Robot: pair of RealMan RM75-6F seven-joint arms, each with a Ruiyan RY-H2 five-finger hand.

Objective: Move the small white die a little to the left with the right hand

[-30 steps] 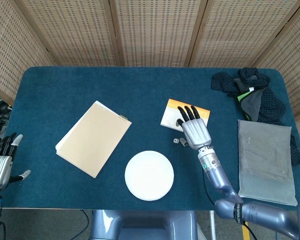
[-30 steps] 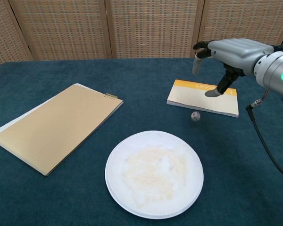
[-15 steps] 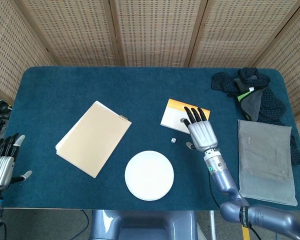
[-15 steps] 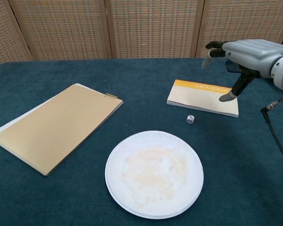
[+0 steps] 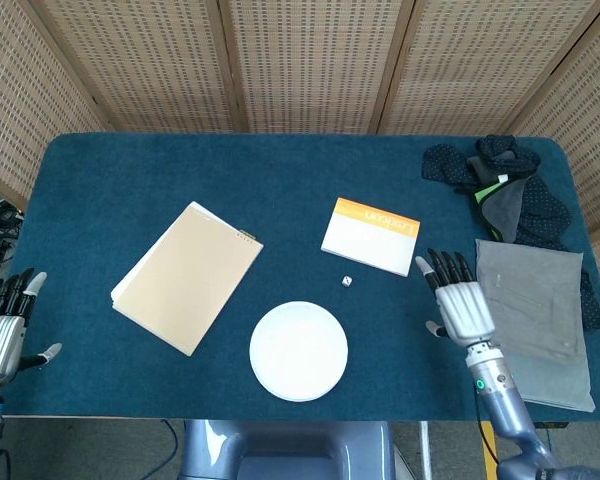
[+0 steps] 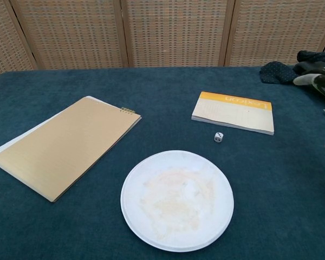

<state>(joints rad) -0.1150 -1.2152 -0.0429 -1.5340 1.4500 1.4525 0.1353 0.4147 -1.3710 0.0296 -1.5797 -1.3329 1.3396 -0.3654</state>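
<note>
White die (image 5: 347,282) sits alone mid-counter, free of the right hand (image 5: 460,306), whose fingers (image 5: 443,266) are spread, grasping nothing. Reaching back risks knocking it leftward.

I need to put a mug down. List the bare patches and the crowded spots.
Free: the wide far strip of table behind the notepad and booklet; also between notepad and plate. Crowded: the right edge, with dark clothes, grey cloth and right hand. The die sits just before the booklet.
</note>
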